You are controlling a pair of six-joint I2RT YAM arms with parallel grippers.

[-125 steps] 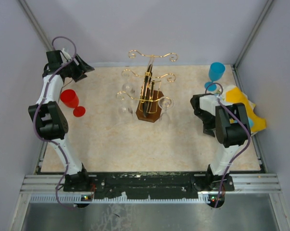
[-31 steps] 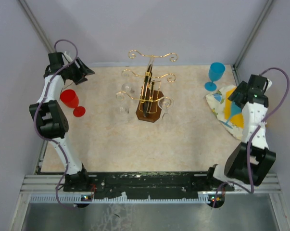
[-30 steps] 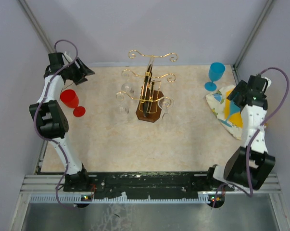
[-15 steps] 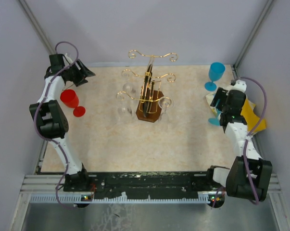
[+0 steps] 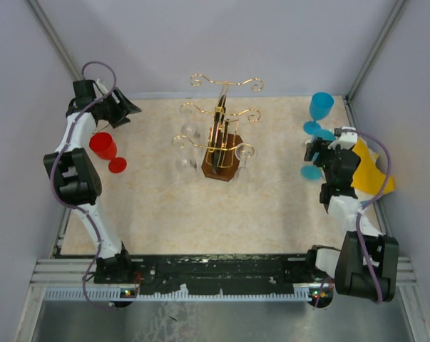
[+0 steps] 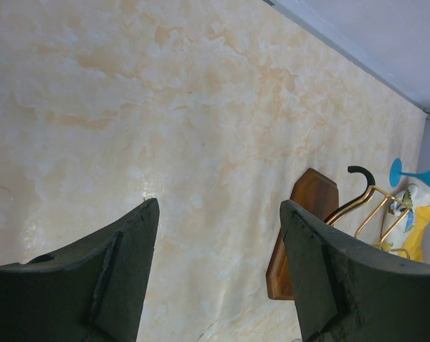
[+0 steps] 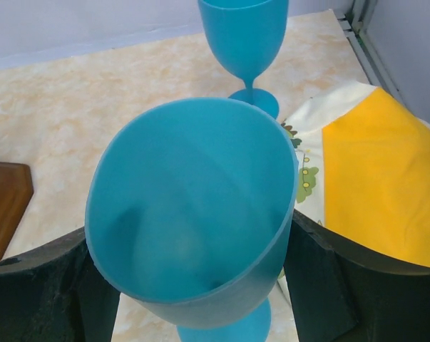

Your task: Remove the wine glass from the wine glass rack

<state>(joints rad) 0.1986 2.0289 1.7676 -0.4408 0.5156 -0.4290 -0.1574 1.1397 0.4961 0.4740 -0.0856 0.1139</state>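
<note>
Top external view: over the last second the right gripper has been swung in from above the patterned cloth toward the middle of the table, with a blue goblet clamped by its bowl between the jaws. The left gripper is held wide and empty at the far left corner. The wine glass rack stands untouched at centre, and a clear wine glass is hung on its right side, so removal is judged not yet begun.

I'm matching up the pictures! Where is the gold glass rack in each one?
Top external: wine glass rack, picture's centre.
Left wrist: wine glass rack, low near the right edge.
Right wrist: only a corner of the wine glass rack, left edge.
Shared landmark: yellow cloth.
</note>
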